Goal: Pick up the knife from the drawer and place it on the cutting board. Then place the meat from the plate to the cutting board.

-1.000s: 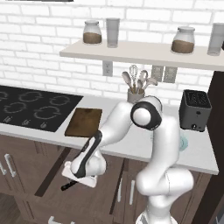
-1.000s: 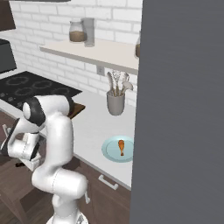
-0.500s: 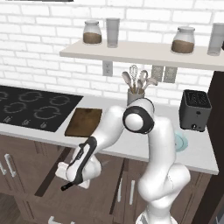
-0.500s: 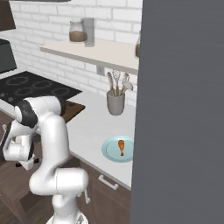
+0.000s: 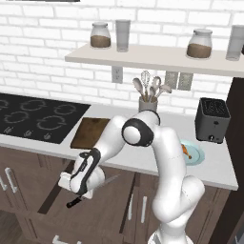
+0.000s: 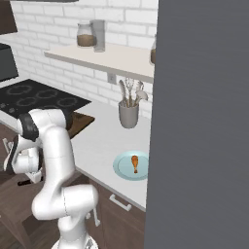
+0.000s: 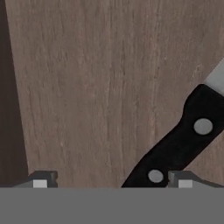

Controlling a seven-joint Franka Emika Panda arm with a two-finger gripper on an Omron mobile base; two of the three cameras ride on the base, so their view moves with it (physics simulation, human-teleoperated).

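Note:
The drawer (image 5: 49, 200) is pulled open below the counter, and its wooden floor (image 7: 87, 87) lies under the hand. The knife (image 5: 76, 202) rests inside, black handle (image 7: 183, 140) slanting up to the grey blade (image 7: 216, 78). My gripper (image 5: 75, 193) is down in the drawer, open, with the handle's end between the fingertips (image 7: 181, 178), close to the right one. The dark cutting board (image 5: 90, 132) lies on the counter beside the cooktop. On the pale blue plate (image 6: 124, 170) sits the orange-brown meat (image 6: 134, 163).
A black cooktop (image 5: 33, 116) is left of the board. A utensil crock (image 5: 148, 102) stands at the back wall and a dark toaster (image 5: 212, 119) at the right. A shelf with jars (image 5: 157, 52) hangs above. A tall grey panel (image 6: 204, 121) blocks the right.
The arm has swung slightly left and lower into the drawer, bringing the hand down over the knife handle. The knife has not moved.

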